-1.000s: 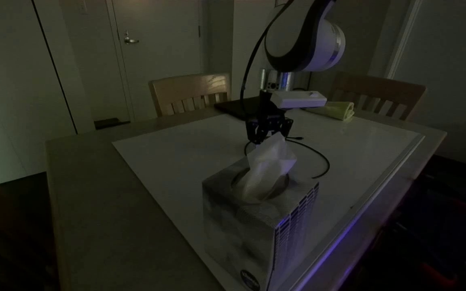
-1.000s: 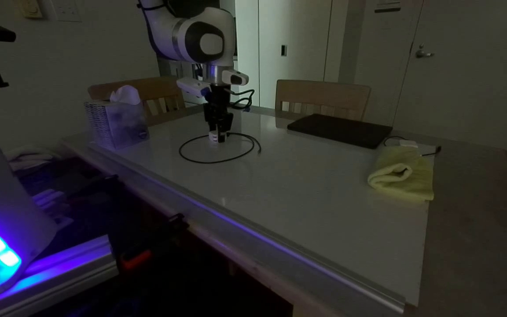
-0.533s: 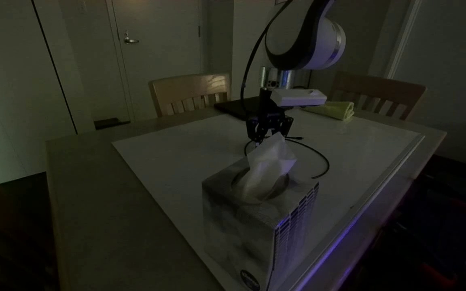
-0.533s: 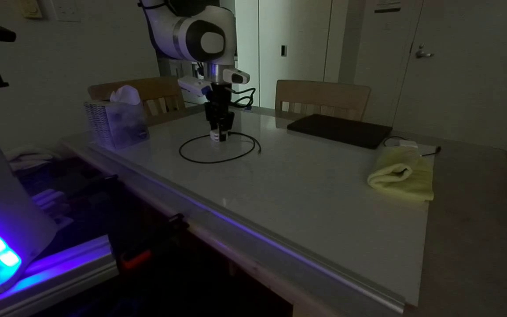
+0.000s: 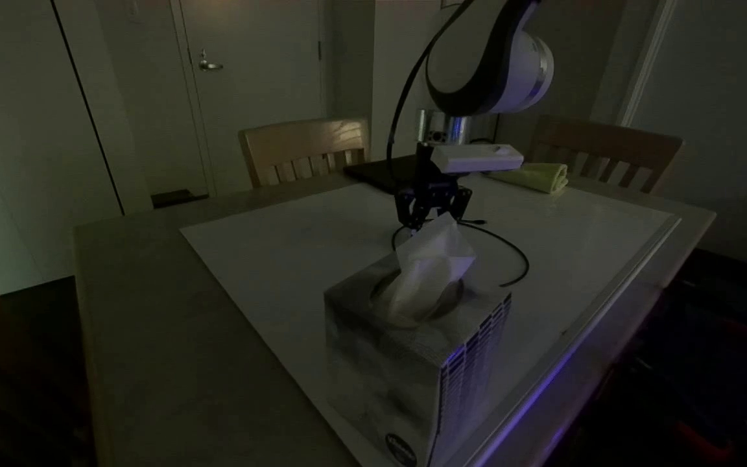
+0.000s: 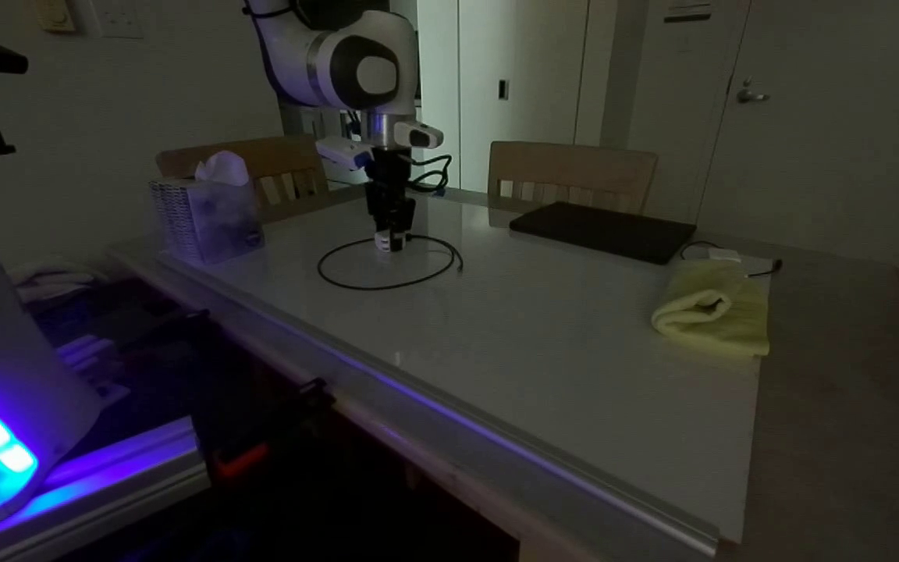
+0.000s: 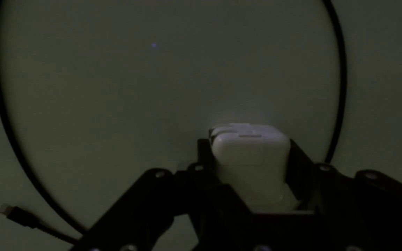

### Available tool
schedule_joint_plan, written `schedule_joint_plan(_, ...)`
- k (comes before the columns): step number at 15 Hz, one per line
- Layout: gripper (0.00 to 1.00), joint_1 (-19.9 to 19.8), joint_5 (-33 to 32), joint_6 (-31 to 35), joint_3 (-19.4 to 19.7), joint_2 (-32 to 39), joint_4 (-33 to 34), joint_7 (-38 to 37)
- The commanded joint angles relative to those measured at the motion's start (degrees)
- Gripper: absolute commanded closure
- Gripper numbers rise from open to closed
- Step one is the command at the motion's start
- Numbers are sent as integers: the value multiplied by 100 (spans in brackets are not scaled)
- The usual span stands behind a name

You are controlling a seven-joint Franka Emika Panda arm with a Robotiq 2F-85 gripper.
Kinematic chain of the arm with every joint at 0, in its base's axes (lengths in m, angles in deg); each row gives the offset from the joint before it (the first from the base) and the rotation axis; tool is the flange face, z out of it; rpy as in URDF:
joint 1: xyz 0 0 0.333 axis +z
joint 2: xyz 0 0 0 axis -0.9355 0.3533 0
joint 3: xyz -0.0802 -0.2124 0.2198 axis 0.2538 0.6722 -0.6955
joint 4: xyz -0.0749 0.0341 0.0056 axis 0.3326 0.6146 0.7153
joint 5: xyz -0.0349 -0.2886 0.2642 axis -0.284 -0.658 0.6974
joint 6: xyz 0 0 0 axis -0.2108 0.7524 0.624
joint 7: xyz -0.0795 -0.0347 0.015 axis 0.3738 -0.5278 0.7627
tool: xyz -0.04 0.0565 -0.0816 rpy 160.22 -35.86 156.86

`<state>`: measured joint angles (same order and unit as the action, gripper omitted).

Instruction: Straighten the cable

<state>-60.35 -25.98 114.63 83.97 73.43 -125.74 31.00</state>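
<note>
The black cable (image 6: 375,289) lies in a wide open loop on the white board. It also shows in an exterior view (image 5: 528,264), partly hidden behind the tissue box. In the wrist view the cable (image 7: 342,76) curves down both sides, and its metal-tipped plug (image 7: 19,215) lies at the lower left. My gripper (image 7: 251,153) has its fingers pressed on both sides of a white block (image 7: 250,167). In an exterior view the gripper (image 6: 392,236) points down at the loop's far side, the block low over the board; whether it touches cannot be told.
A tissue box (image 5: 386,370) stands on the board; it is also in an exterior view (image 6: 223,222). A closed black laptop (image 6: 602,232) lies at the back. A folded yellow cloth (image 6: 719,312) lies at the board's end. Chairs (image 6: 570,168) stand around the table.
My gripper has shifted very slightly with the white block, a little to the right in an exterior view. The cable has not visibly moved.
</note>
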Motion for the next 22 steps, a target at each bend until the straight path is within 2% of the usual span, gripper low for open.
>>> schedule_joint_plan(1,73,610,-539,339,803,-133,-221,-1263)
schedule_joint_plan(3,73,817,-698,393,1204,-189,-330,-1937)
schedule_joint_plan(5,73,792,-682,475,1427,-284,-503,-2438)
schedule_joint_plan(6,73,643,-519,556,1392,-376,-636,-2520)
schedule_joint_plan(7,48,645,-655,327,1249,-55,-217,-2323)
schedule_joint_plan(10,48,554,-654,396,1337,-179,-399,-2521)
schedule_joint_plan(11,73,554,-655,400,1334,-204,-421,-2544)
schedule_joint_plan(14,73,639,-504,327,1508,-47,-293,-3323)
schedule_joint_plan(17,73,509,-413,433,1600,-107,-421,-4084)
schedule_joint_plan(22,73,-140,107,433,1494,-226,-611,-4684)
